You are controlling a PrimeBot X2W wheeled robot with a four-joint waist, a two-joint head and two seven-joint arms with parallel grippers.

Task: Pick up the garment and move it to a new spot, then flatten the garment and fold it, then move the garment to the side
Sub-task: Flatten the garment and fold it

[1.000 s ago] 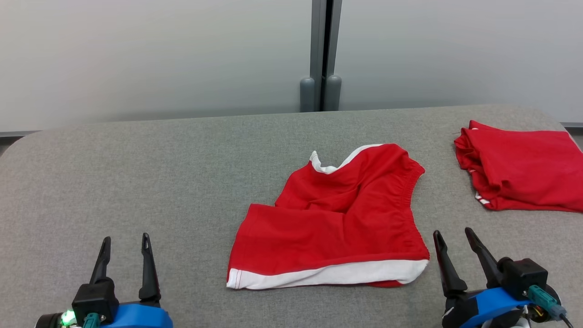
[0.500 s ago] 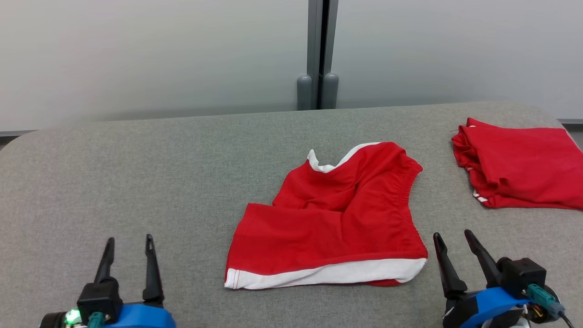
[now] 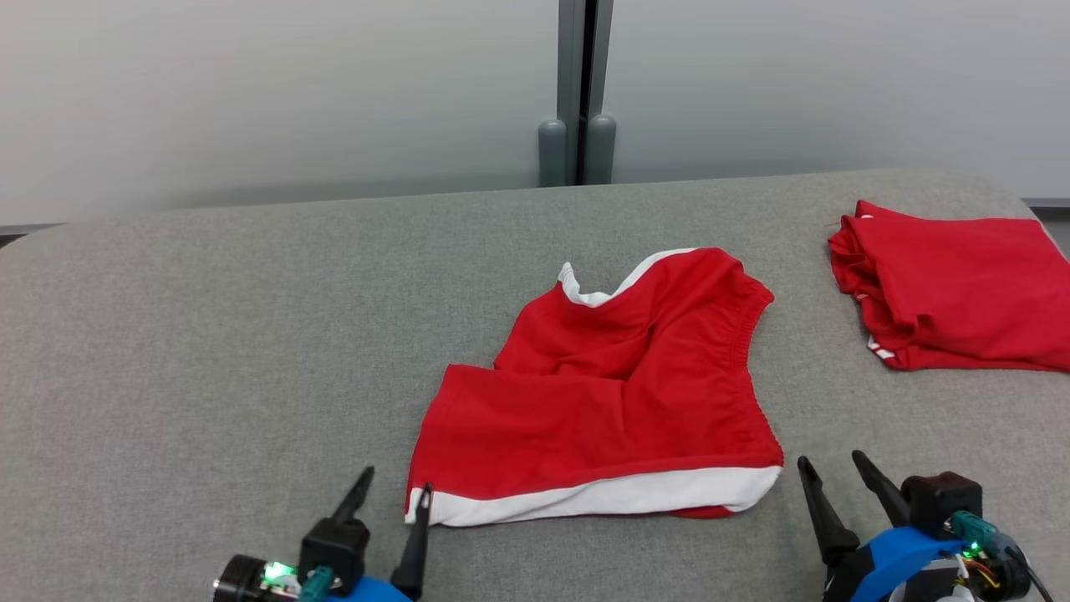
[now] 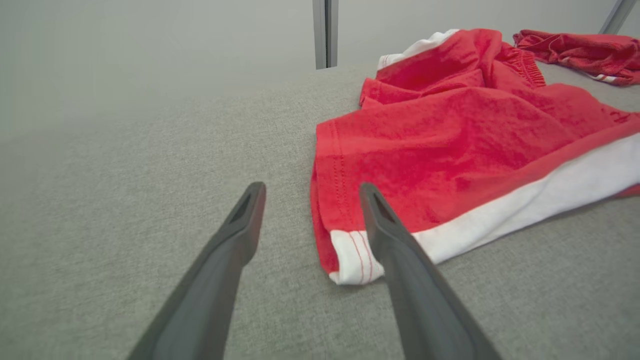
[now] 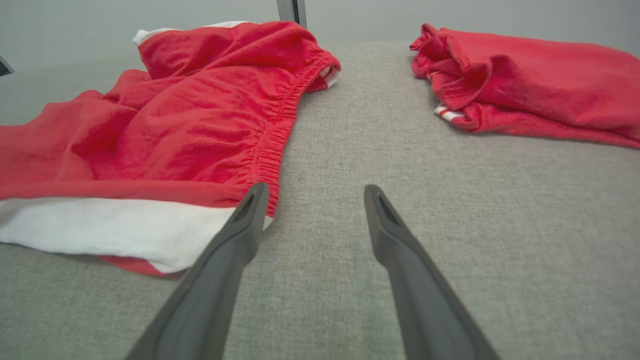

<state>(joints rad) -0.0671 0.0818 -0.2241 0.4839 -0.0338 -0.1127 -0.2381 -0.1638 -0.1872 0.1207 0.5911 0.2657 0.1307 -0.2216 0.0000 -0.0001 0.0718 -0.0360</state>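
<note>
Gaping left pincer [image 3: 397, 478] at shorts [image 3: 610, 393] corner, right pincer [image 3: 829, 457] wide, second garment [image 3: 961, 309] cropped

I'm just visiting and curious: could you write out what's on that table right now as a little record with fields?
Surface: grey fabric-covered table
Centre: red shorts with white trim, spread out, rumpled
Far right: second red garment, folded
Left gripper: open, at the shorts' near left corner, holding nothing
Right gripper: open, just off the near right corner, holding nothing
</note>
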